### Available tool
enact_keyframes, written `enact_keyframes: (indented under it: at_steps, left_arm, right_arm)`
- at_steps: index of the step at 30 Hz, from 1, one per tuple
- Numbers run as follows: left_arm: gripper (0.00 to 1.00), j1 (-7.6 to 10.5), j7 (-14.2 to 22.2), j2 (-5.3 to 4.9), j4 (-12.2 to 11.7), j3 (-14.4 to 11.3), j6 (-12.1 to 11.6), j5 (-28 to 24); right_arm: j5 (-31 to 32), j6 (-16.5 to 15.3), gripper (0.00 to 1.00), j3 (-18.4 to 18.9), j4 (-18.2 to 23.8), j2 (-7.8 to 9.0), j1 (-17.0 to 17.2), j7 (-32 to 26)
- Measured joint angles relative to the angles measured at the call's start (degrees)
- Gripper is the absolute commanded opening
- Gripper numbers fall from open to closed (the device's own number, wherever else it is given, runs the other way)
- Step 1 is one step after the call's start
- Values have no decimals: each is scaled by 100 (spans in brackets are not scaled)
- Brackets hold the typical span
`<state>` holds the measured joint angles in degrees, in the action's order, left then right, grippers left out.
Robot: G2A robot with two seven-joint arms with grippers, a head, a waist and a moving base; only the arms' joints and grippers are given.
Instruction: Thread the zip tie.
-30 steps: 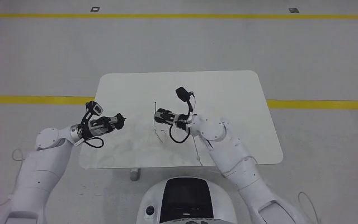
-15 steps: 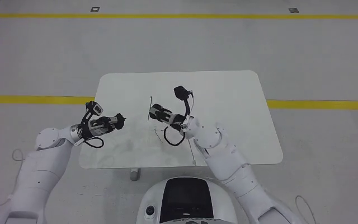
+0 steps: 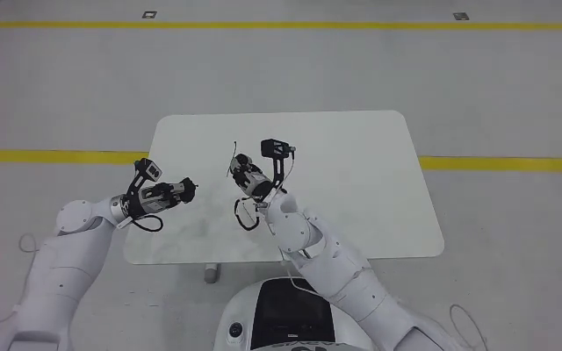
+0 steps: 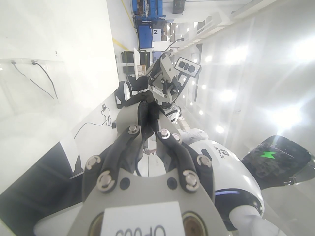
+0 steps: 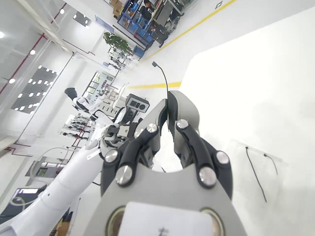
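white table [image 3: 369, 167] lies under both arms. at centre frame the right gripper [image 5: 168, 101] is clenched on the zip tie [image 5: 165, 79], head end poking past its tips; the left gripper [image 3: 187, 188], centre-left, looks closed on a small black piece. risk: the thin tie may bend or slip in the pinch, spoiling alignment.

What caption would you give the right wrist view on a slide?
Right gripper, fingers shut on a black zip tie whose head end sticks out past them, over the white table.

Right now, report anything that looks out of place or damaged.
Nothing stands out. The right gripper is shut on the zip tie, which bends slightly past it; two spare ties lie flat on the table.
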<state>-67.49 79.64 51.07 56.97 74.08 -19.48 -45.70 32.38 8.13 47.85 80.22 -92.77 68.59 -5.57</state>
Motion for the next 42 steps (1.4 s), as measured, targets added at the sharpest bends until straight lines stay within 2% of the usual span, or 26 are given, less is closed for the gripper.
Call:
enact_keyframes:
  at_steps: [9,14,19,27,38,42]
  left_arm:
    - [0,0,0,0,0,0,0,0]
    - [0,0,0,0,0,0,0,0]
    - [0,0,0,0,0,0,0,0]
    - [0,0,0,0,0,0,0,0]
    - [0,0,0,0,0,0,0,0]
    - [0,0,0,0,0,0,0,0]
  right_arm:
    - [-8,-6,0,1,7,1,6,0]
    - [500,-32,0,-235,122,-21,138,454]
    - [839,136,0,-598,-17,-133,147,998]
    - [859,266,0,-946,-431,-355,-25,1551]
    - [914,212,0,-959,-409,-354,11,1576]
    - [1174,164,0,-1027,-389,-374,134,1836]
